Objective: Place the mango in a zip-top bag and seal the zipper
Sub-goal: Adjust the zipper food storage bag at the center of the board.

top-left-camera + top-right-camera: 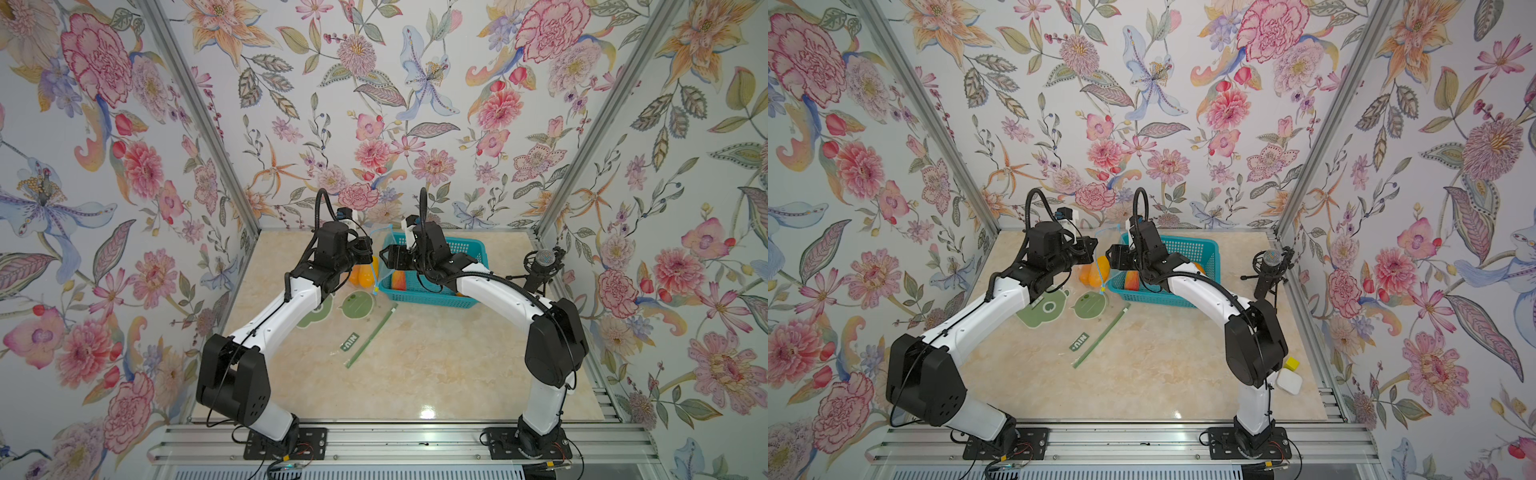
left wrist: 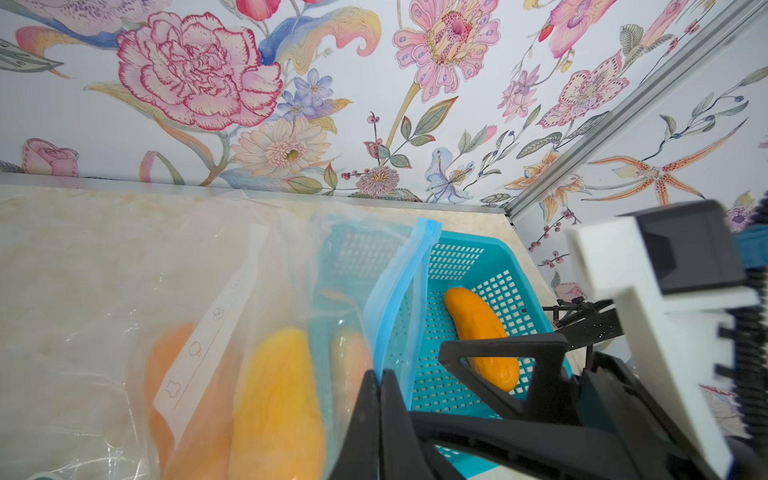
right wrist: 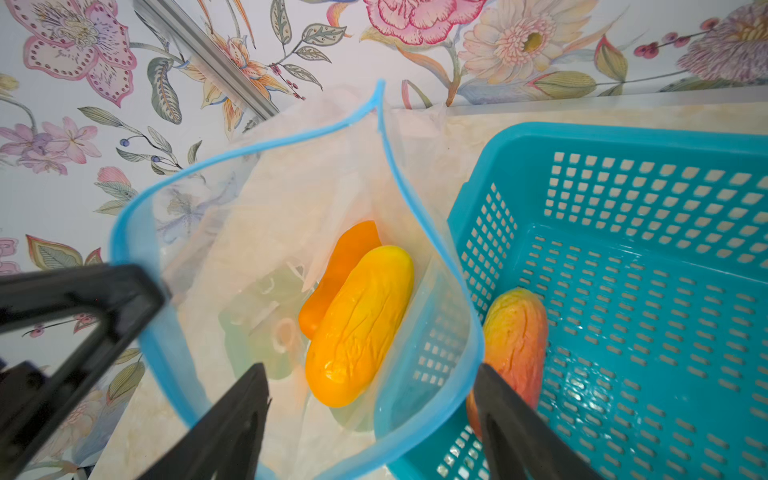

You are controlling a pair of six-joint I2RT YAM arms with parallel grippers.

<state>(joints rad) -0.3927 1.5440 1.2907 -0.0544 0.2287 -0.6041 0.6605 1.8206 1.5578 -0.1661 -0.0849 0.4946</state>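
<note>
1. Left fingers (image 2: 365, 415) are pressed together on the blue zipper rim (image 2: 395, 299) of the zip-top bag (image 3: 170, 374). They hold it upright above the tabletop (image 1: 415, 374), and its mouth gapes wide.
2. At the bottom of the bag lies the yellow mango (image 3: 359, 324), touching an orange mango (image 3: 340, 266) beside it. In both top views the bagged fruit sits at about 9 o'clock from the basket (image 1: 432, 296).
3. Right fingers (image 3: 237, 415) are spread wide and carry nothing. They hang over the bag's open mouth, one tip above the opening and one at the rim on the basket side.
4. At 3 o'clock from the bag, just beside it, the teal basket holds a reddish mango (image 3: 519, 332) and another orange one (image 2: 482, 336).
5. Judged from this, the placing step looks finished and sealing comes next.
6. Sealing calls for the right fingers to pull clear of the mouth. They would then close on both lips of the rim near the left pinch and slide along it, with the left side holding the strip taut.
</note>
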